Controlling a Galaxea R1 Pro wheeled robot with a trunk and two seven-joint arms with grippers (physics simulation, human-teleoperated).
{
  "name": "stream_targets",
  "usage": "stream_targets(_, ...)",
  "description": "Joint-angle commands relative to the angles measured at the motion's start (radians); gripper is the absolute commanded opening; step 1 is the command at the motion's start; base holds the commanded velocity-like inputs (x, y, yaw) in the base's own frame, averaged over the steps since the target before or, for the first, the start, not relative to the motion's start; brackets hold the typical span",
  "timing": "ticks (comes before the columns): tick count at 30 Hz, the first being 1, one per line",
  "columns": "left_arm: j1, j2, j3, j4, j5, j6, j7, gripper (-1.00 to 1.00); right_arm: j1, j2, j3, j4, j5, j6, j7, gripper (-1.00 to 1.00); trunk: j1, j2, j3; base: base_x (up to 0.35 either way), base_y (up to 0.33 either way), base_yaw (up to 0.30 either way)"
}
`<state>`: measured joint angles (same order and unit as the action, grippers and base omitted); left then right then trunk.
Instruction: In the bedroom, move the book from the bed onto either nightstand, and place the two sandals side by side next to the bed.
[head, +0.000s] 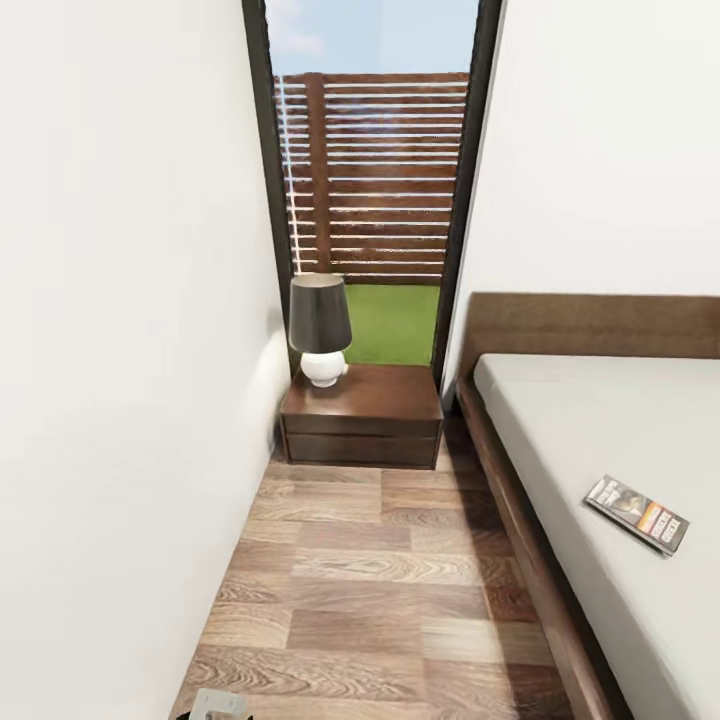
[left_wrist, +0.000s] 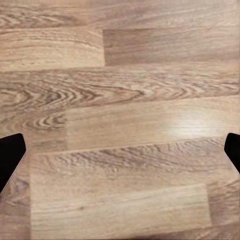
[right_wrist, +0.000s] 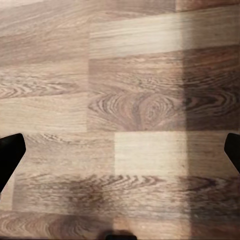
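Head view | book (head: 637, 514): dark cover, orange band | on bed (head: 560, 420)

A home bedroom; bed (head: 600, 440), nightstand (head: 362, 412) with lamp (head: 320, 328)

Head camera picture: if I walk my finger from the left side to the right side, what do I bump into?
White wall → lamp → nightstand → bed → book, lying on the mattress near the right edge.
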<state>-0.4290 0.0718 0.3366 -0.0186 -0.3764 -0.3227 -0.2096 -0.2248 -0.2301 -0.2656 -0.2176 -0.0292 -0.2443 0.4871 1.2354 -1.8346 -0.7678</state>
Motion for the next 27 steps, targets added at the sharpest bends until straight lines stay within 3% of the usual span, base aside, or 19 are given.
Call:
stream_targets(1, -0.001, 0.000, 0.009, 0.001, -0.007, -0.003, -0.004, 1.00, -0.001, 0.000, -0.004, 0.001, -0.003, -0.001, 0.007, 1.00, 0.000, 0.000, -0.001, 0.302, 0.000, -0.002)
stream_targets(27, -0.001, 0.000, 0.009, 0.001, -0.007, -0.004, -0.004, 1.00, -0.001, 0.000, -0.004, 0.001, -0.003, -0.001, 0.007, 1.00, 0.000, 0.000, -0.001, 0.330, 0.049, 0.000)
